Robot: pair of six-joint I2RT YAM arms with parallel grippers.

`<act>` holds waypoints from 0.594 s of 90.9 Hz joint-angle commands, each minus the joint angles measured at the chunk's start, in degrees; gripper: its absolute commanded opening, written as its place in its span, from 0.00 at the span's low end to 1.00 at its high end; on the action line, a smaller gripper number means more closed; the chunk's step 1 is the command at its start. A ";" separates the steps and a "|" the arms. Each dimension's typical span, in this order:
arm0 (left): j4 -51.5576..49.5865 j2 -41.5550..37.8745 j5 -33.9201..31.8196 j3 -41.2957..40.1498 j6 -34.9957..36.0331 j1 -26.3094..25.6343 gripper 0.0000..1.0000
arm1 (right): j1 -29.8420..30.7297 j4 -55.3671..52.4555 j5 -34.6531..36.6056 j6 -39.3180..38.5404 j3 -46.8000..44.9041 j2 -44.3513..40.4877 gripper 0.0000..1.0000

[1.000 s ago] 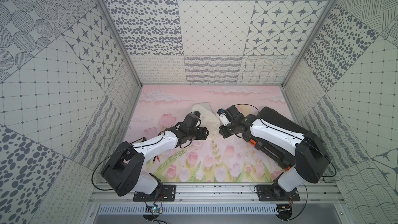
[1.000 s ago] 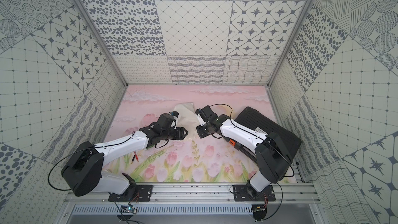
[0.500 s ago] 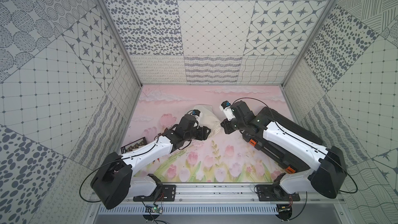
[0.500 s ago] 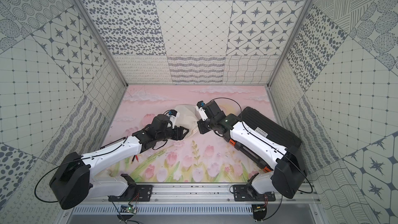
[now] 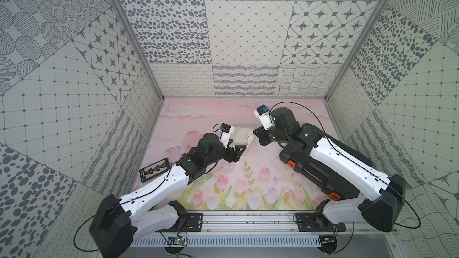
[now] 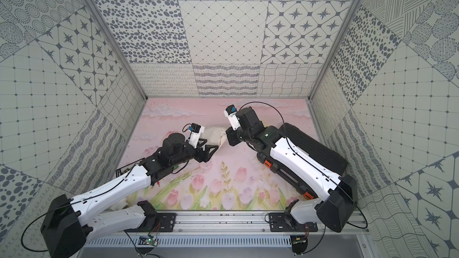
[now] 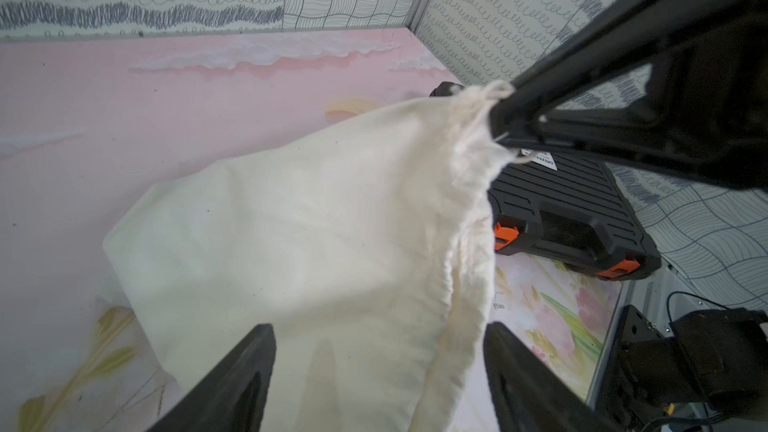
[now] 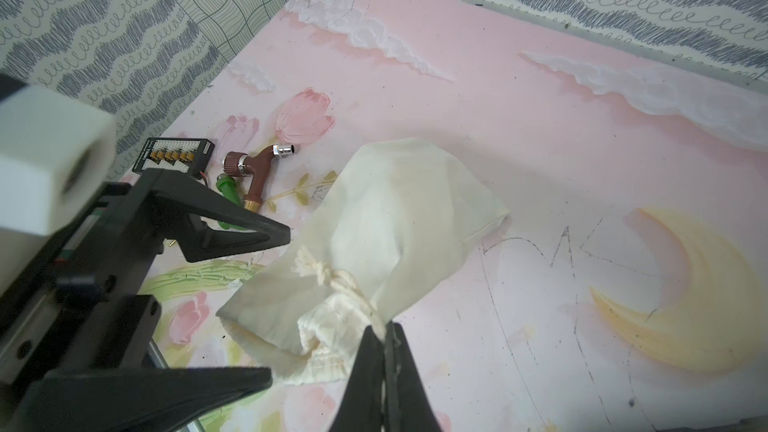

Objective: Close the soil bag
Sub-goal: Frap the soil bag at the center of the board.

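**Soil bag and both hands, wrist views and both top views.**

**Position.** The soil bag (image 8: 395, 209), a cream cloth sack, hangs above the pink, tulip-painted worktop (image 5: 250, 177) between the two hands. Its partly puckered mouth faces the right hand (image 8: 382, 328), whose fingertips meet it directly. The body of the sack stretches away ahead of that hand. The left hand (image 7: 378, 326) comes in from the opposite flank. The stitched hem (image 7: 465, 243) and a broad stretch of cloth lie in the gap between its two fingers, the hem closer to one finger than to the other.

**Writing.**
- A white label (image 7: 540, 158) sits on the black ribbed hard case (image 7: 573, 209), which lies behind the right hand and beneath its arm. Its print is too blurred to read.
- Thin pencil strokes (image 8: 561, 251) on the worktop, ahead of the right hand and just beside the bag, resemble an "M". They cannot be read with certainty.
- A small black connector board (image 8: 172, 155) lies behind the left hand, beside its arm. Its line of white print is too small to read. A brown pipe fitting (image 8: 253, 172) with a silver end lies next to the board.

**Hands.**
- Right hand: the fingers are pressed together and pinch the thin white cord (image 8: 332, 280) where it leaves the gathered cloth. The cord's frayed knot lies just ahead of the tips.
- Left hand: the fingers are spread wide and grip nothing. Whether either finger touches the cloth cannot be told.
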 commanded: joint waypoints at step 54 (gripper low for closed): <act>16.43 15.54 -0.26 5.61 20.94 -2.60 0.31 | 0.20 4.04 2.39 1.81 0.18 -1.82 0.12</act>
